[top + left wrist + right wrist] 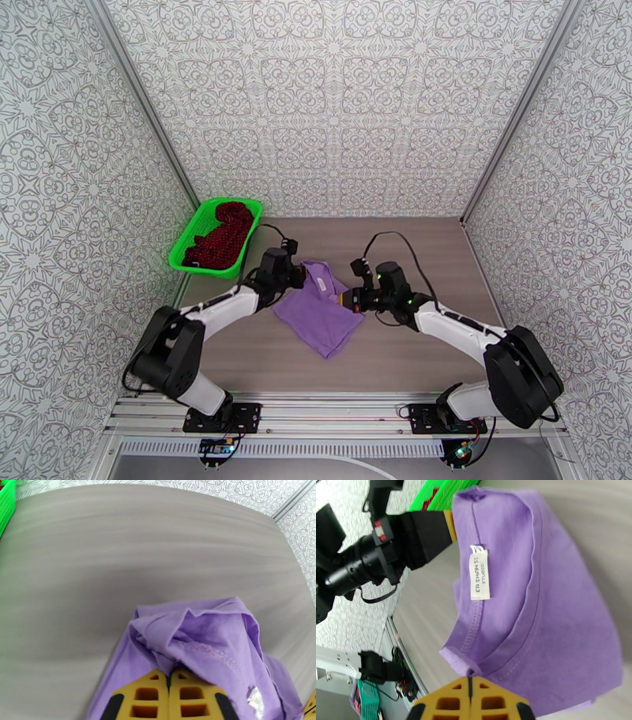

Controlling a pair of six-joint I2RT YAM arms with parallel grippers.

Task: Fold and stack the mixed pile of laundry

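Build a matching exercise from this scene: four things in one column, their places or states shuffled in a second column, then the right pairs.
Column one
1. purple T-shirt
2. dark red garment
3. green basket
4. right gripper

Column two
A. piled inside the basket
B. shut on purple fabric
C. at the middle of the table
D. at the far left corner of the table

Pairs: 1-C, 2-A, 3-D, 4-B
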